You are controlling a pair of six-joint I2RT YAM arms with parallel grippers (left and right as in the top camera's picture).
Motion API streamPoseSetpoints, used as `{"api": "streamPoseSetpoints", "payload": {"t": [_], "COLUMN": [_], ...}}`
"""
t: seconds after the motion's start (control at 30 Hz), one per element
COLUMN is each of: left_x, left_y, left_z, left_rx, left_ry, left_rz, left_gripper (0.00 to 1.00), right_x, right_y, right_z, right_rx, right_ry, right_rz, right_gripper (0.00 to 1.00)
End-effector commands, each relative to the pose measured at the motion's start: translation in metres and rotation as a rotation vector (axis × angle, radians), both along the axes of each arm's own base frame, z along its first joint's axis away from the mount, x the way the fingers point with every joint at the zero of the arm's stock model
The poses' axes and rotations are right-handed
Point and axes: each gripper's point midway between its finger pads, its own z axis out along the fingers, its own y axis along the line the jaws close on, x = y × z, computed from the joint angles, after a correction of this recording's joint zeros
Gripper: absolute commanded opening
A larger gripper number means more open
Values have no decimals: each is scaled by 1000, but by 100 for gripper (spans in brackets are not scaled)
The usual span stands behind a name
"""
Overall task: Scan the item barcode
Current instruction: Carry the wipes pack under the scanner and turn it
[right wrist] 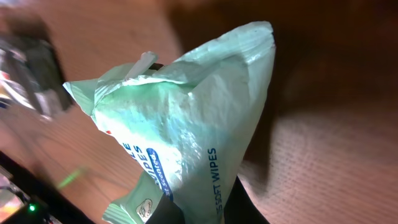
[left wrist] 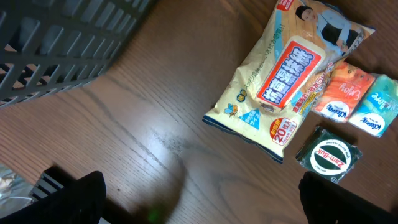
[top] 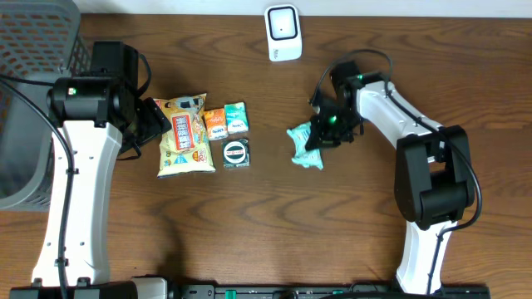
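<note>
**Q:** What is the right arm doing?

**A:** The right gripper (top: pixel 326 131) is holding a pale green pack of soft wipes (top: pixel 305 148). Its jaws are pinching tightly on the middle of the crinkled wrapper. The pack is sitting right of centre over the wooden bench (top: pixel 249 232). I cannot tell whether it is touching the wood. A white barcode scanner (top: pixel 283 33) is standing at the far edge, well apart from the pack.

**Q:** And the left arm?

**A:** The left gripper (top: pixel 154 120) is hovering with its jaws spread wide, gripping nothing. It is hanging just left of a large yellow snack bag (top: pixel 187 134). Right of the bag, an orange Kleenex pack (top: pixel 215 124) and a green Kleenex pack (top: pixel 237 118) are lying side by side. A Zam-Buk tin (top: pixel 236 153) is lying just nearer than them. A grey mesh basket (top: pixel 33 75) is occupying the far left corner.
</note>
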Motion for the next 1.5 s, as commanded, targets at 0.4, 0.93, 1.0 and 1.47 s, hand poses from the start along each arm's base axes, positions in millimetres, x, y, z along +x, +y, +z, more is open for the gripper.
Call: {"api": "streamPoseSetpoints", "payload": {"t": [0.4,0.93,1.0,1.47], "left_x": [-1,-1,-1,-1], "left_y": [3,3,3,3], "left_z": [0,0,0,0], "left_rx": [8,8,8,8], "left_ry": [3,3,3,3], "left_rz": [10,10,10,10], "left_gripper": [98,98,98,98], "right_x": [147,259,267,274], "right_y": [27,50,53,53], "right_z": [115,171,155,112], "right_rx": [115,457,470,425], "right_ry": [-476,-737,-718,-675], "right_rz": [-283,-618,-637,-665], "right_gripper": [1,1,1,1]}}
